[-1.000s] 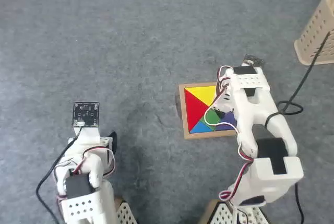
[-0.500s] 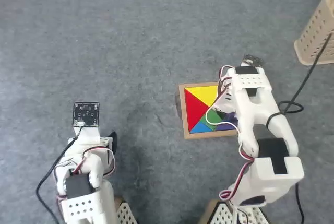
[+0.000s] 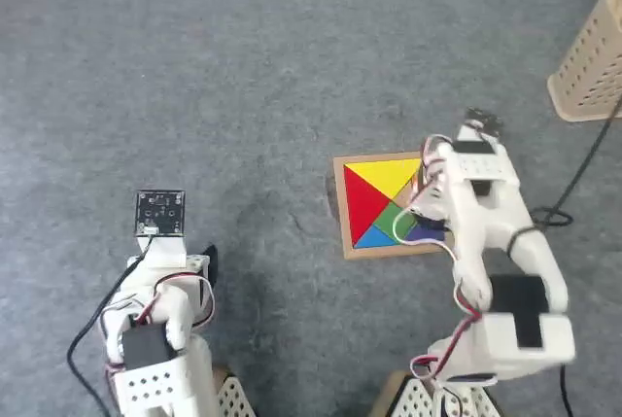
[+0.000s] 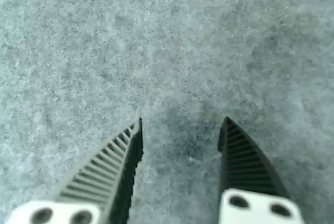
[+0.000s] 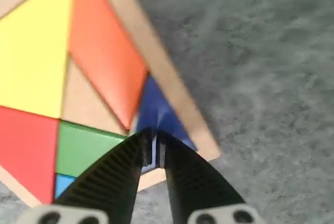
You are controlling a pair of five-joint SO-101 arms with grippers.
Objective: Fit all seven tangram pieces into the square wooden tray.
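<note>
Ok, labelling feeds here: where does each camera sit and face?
High view: fixed overhead, facing down: grey felt table, white left arm, right arm, square wooden tray.
Left wrist view: on left arm, facing bare felt past open left claw.
Right wrist view: on right arm, facing the tray past shut right claw.
Shared: high and right wrist show the tray.

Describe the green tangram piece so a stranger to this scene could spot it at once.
On the grey mat, find the square wooden tray by the right arm. Near its middle, against the red triangle, lies the green piece: the only green one, four-sided among triangles.
</note>
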